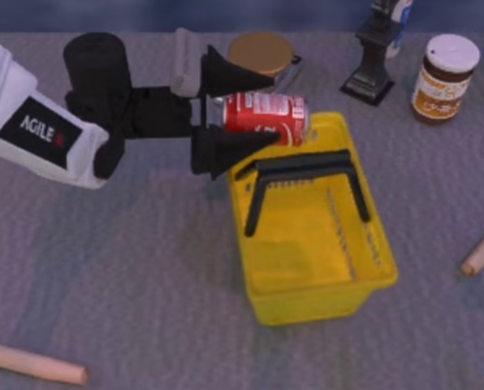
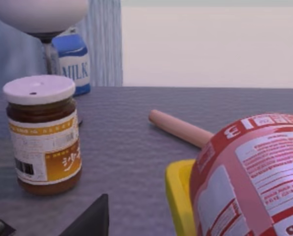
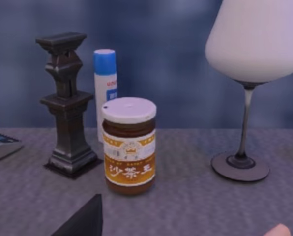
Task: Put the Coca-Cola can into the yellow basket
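1. While the can (image 1: 262, 116) lies on its side between the left gripper's fingers, one dark finger stands clear of it and the jaws are open wider than the can.
2. The can hangs over the basket (image 1: 372, 280) rim at the basket's 11 o'clock corner, its far end just past the yellow edge; I cannot tell how high it rides above that edge.
3. In the left wrist view the can (image 2: 252, 177) fills the near field with the basket rim (image 2: 178, 196) directly beneath it, which fits a release at the basket's edge.
4. The step in hand looks like release: lifted, arrived at the rim, now let go.
5. The black handle (image 1: 303, 175) stands upright across the basket, at 5 o'clock from the can.
6. Next, the can should settle in the basket's far end, short of that handle, then the open gripper backs away.
7. The right gripper is not in the top view; its wrist camera faces a jar (image 3: 129, 145).
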`<state>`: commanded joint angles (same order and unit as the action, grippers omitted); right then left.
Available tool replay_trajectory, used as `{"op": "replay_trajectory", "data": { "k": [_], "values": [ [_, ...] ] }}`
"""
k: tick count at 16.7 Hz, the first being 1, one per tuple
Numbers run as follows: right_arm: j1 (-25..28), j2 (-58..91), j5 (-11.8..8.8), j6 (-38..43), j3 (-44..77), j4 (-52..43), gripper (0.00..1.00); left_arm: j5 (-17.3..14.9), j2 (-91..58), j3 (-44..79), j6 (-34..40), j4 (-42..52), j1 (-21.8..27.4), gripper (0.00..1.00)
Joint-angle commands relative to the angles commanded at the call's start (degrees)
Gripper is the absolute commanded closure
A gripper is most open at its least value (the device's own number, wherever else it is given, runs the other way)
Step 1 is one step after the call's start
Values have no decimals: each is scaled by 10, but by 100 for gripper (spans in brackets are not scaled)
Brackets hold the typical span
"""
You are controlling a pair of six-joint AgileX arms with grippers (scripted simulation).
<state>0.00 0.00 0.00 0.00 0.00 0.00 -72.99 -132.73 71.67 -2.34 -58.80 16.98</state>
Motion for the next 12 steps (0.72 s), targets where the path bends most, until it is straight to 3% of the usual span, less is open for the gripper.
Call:
{"op": "replay_trajectory", "data": {
  "k": [4,6,9,12],
  "values": [
    [3,6,0,-4,6,-5,0,5,7,-1,2,3,0,0],
    [16,34,-2,-22,34,-31,0,23,37,-10,12,16,-7,0],
    [49,118,-4,-69,117,-100,0,75,126,-40,37,54,-28,0],
    [92,254,-4,-136,251,-198,0,154,269,-94,65,113,-57,0]
  ]
}}
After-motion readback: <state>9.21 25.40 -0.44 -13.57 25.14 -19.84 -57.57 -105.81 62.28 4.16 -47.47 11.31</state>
